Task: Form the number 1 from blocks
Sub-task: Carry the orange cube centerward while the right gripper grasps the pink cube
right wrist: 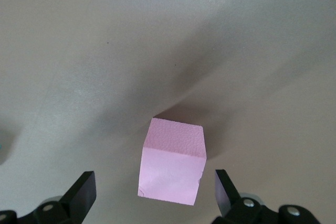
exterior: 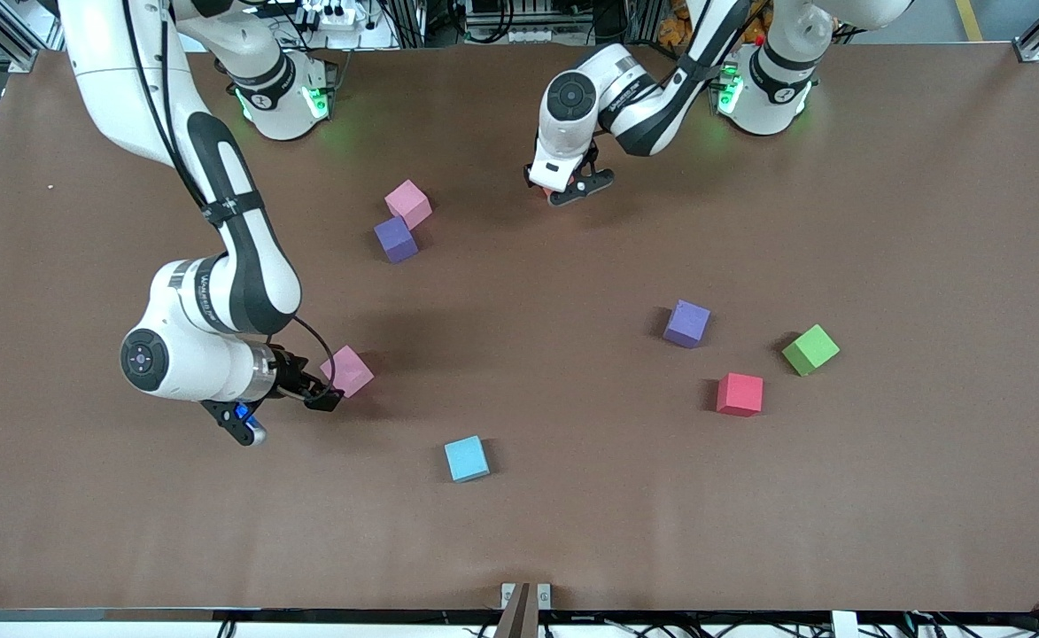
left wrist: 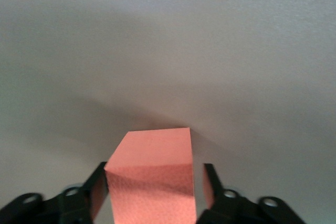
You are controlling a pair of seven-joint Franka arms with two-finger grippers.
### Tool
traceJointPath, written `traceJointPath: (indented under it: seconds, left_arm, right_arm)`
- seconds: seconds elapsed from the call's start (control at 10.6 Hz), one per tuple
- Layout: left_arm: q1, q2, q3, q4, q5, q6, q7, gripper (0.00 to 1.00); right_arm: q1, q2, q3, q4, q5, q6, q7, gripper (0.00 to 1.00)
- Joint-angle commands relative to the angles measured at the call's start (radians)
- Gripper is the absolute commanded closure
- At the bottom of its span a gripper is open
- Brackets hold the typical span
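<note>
The right gripper (exterior: 322, 394) is above the counter (exterior: 926, 221) toward the right arm's end. Its jaws are released and spread wide above the first pink cube (exterior: 347, 370), which rests on the counter; the right wrist view shows clear gaps between both jaws of the gripper (right wrist: 153, 179) and that cube (right wrist: 173, 169). Farther from the front camera lie the first purple cube (exterior: 395, 239) and the second pink cube (exterior: 408, 203), corner to corner and just touching, the pink one the farther of the two. The blue cube (exterior: 466, 459) sits alone, nearest the front camera of all. The left gripper (exterior: 563, 188) is low over the counter near the left arm's base, with the orange cube (exterior: 544, 190) barely showing under it. In the left wrist view the gripper (left wrist: 155, 182) has the orange cube (left wrist: 152, 171) between its jaws, close on both sides; I cannot tell whether they clench it. Toward the left arm's end lie the second purple cube (exterior: 686, 322), the red cube (exterior: 740, 394) nearer the camera, and the green cube (exterior: 810, 349), each apart from the others.
</note>
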Motion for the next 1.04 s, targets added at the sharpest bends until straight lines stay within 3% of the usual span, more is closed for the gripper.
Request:
traceJointPath:
  seconds: [0.0, 0.09, 0.28, 0.57, 0.94]
  left_arm:
    - [0.012, -0.022, -0.037, -0.017, -0.007, 0.060, 0.006, 0.88]
    - [0.011, -0.022, -0.049, -0.014, -0.004, 0.071, 0.009, 1.00]
    - [0.011, -0.022, -0.080, 0.010, 0.056, 0.071, 0.039, 1.00]
    - [0.009, -0.019, -0.098, 0.018, 0.267, 0.071, 0.047, 1.00]
    - [0.008, 0.029, -0.091, 0.063, 0.268, 0.071, 0.115, 1.00]
  right_arm:
    - [0.043, 0.010, -0.032, 0.004, 0.025, 0.004, -0.005, 0.00]
    - [0.043, 0.007, -0.032, -0.018, 0.022, 0.024, -0.005, 0.00]
    - [0.055, 0.009, -0.032, -0.039, 0.022, 0.055, -0.005, 0.00]
    - [0.076, 0.004, -0.045, -0.082, 0.022, 0.099, -0.007, 0.00]
    - [0.110, 0.000, -0.084, -0.128, 0.025, 0.098, -0.007, 0.00]
